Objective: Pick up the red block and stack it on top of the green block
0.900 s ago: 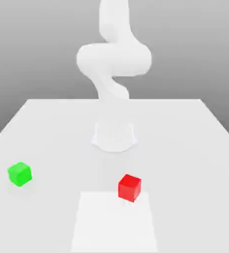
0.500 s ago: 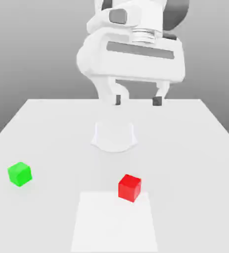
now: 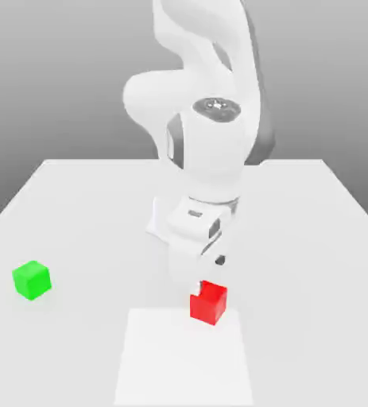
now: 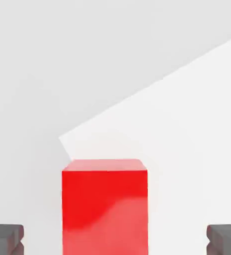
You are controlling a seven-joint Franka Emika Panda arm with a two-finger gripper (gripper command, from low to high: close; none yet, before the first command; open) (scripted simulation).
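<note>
My hand point(image 4: 115, 241) hangs open directly over the red block point(image 4: 105, 206), which sits on the worktop point(image 3: 298, 238) between my spread fingertips point(image 4: 5, 239) without touching either, well apart from the green block point(image 3: 32, 280).

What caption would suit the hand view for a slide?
Open pincer straddling the red block on the white table, fingertips apart from its sides.

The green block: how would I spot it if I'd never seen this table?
Start at the white table with the white robot arm over it. The green block sits alone near the exterior view's left edge. Its neighbour, the red block, is the same size but lies under the arm.
</note>
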